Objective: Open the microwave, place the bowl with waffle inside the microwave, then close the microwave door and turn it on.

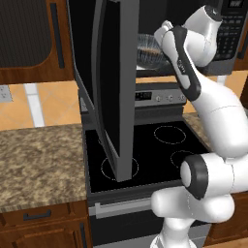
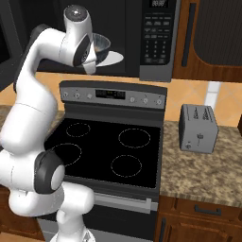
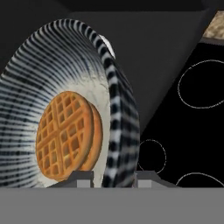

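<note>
The microwave hangs above the stove, and the microwave door is swung wide open to the left. My gripper is shut on the rim of the blue-grey streaked bowl, one fingertip inside it and one outside. The waffle lies against the bowl's bottom. In the base views the bowl is held at the microwave's open mouth, just above the white turntable. The arm's wrist hides the fingers in both base views.
A black glass stove top lies below the microwave, its control panel at the back. A grey toaster stands on the granite counter to the right. Wooden cabinets flank the microwave.
</note>
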You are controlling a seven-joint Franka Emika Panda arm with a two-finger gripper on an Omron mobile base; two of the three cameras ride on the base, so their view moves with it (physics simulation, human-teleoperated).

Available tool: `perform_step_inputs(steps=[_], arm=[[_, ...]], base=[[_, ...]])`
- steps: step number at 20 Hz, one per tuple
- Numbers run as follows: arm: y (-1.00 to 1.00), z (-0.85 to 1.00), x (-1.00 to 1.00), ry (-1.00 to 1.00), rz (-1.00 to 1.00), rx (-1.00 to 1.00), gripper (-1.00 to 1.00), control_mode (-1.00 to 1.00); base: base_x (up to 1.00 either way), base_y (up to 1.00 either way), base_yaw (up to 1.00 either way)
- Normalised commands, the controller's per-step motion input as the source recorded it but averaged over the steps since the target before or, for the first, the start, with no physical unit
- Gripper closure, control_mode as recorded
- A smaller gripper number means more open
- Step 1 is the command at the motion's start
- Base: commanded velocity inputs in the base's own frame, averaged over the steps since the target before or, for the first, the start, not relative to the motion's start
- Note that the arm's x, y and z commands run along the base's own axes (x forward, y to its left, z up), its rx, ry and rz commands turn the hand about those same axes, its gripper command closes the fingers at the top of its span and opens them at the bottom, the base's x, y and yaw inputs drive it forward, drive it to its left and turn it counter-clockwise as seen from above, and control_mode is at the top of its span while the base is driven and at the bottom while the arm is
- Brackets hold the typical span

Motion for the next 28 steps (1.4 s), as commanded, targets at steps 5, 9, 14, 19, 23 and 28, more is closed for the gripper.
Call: perform_step_inputs(steps=[5,9,14,19,23,28], arm=[[0.0,0.0,0.63,0.0,0.0,0.0,1.0,-1.0],[0.05,-0.05,0.48,0.0,0.0,0.0,1.0,-1.0],[0.07,-0.26,0.2,0.0,0.0,0.0,1.0,-1.0],[0.12,-0.19,0.22,0.0,0.0,0.0,1.0,-1.0],[0.05,-0.04,0.07,0.0,0.0,0.0,1.0,-1.0],[0.0,0.0,0.0,0.0,0.0,0.0,1.0,-1.0]], base=[[0.0,0.0,0.0],[0.0,0.0,0.0],[0.0,0.0,0.0],[0.0,0.0,0.0],[0.0,0.0,0.0],[0.0,0.0,0.0]])
